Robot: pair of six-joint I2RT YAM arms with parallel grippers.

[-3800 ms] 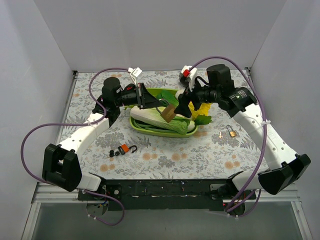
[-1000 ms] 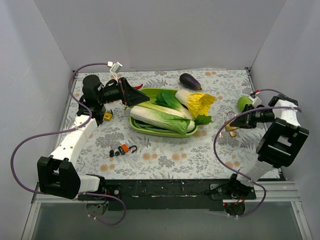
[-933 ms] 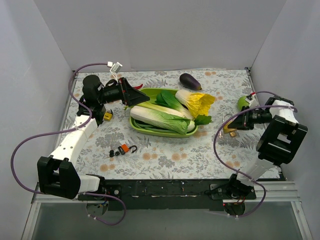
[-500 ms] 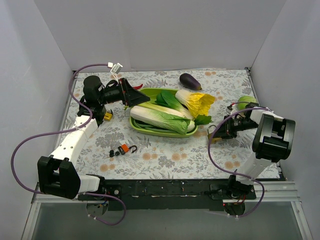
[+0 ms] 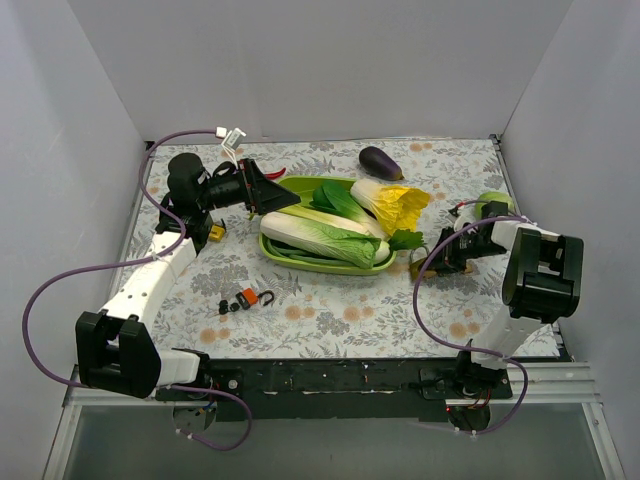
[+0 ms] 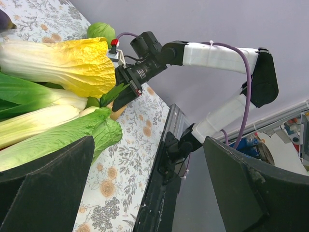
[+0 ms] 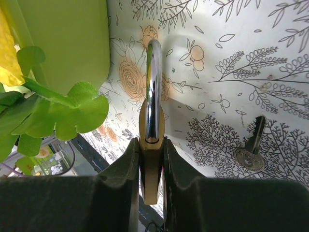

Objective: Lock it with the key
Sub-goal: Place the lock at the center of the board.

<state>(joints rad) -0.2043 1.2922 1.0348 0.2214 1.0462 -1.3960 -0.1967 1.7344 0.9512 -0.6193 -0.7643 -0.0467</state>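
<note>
Padlock, brass-bodied with a silver shackle, sat clamped by its body between the two fingers of the right gripper, shackle pointing away from the wrist and seen edge-on. That gripper was low over the floral cloth toward the desk's right edge, about midway between its far and near edges, just off the right end of the green tray. A green leaf from the tray hung out close to the padlock's left side. The key lay flat on the cloth just beside the padlock, not touching it, on the side away from the tray.

The left gripper was spread wide with nothing between its fingers, raised near the tray's left end and the desk's far-left corner. A napa cabbage filled the tray's near side; an eggplant rested by the far edge, and a round green fruit sat against the right edge behind the right arm. Small orange-and-black pieces lay toward the near-left. Bare cloth stretched from the tray to the near edge and into the near-right corner.
</note>
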